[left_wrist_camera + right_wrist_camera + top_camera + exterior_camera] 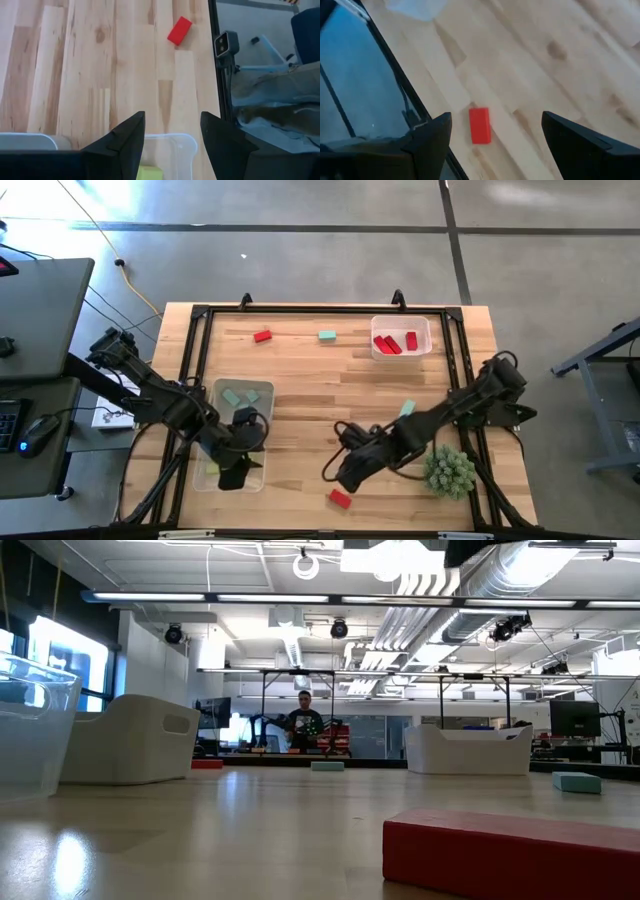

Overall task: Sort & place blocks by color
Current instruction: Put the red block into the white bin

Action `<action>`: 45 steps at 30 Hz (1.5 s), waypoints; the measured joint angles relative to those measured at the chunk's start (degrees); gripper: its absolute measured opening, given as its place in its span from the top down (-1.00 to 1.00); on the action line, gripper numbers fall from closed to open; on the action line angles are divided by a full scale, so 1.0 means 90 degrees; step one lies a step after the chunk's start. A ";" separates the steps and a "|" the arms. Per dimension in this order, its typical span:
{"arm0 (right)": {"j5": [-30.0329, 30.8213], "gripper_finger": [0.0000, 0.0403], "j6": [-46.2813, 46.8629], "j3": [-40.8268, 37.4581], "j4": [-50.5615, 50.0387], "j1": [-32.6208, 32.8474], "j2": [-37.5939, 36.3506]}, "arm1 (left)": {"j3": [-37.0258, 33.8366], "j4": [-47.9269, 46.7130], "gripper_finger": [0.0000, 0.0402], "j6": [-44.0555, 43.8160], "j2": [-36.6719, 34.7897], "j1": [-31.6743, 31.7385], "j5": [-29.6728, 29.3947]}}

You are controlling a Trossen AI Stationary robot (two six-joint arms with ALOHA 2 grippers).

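My left gripper [234, 477] hangs open over the near left clear tray [172, 144], which holds a yellow-green block [150, 173]. Just behind it, a second tray [262, 392] holds teal blocks [238, 396]. My right gripper [495, 127] is open above the table's near middle, over a red block [480, 125] that lies flat on the wood [340, 498]. Nothing is between its fingers. Loose on the table lie a red block [262, 336], a teal block [327, 336] and another teal block [406, 409]. The far right tray [425, 330] holds red blocks [388, 344].
A spiky green plant ball [449, 470] sits at the near right, beside my right arm. A black frame rail [190, 380] runs round the table's edges. In the low view the near red block [510, 855] fills the foreground. Bare wood lies across the table's middle.
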 joint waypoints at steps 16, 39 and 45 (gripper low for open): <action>-0.0362 -0.47 0.0347 0.0000 0.0749 0.0328 0.0897 | 0.0000 -0.0006 0.09 0.0135 0.0000 0.0769 -0.0067; -0.0642 -0.47 0.0663 0.0000 0.1386 0.0689 0.2231 | 0.0000 0.0001 0.09 0.0565 0.0000 0.1761 -0.0085; -0.0663 -0.47 0.0714 0.0033 0.1570 0.0795 0.2506 | 0.0000 0.0001 0.09 0.0565 0.0000 0.1761 -0.0084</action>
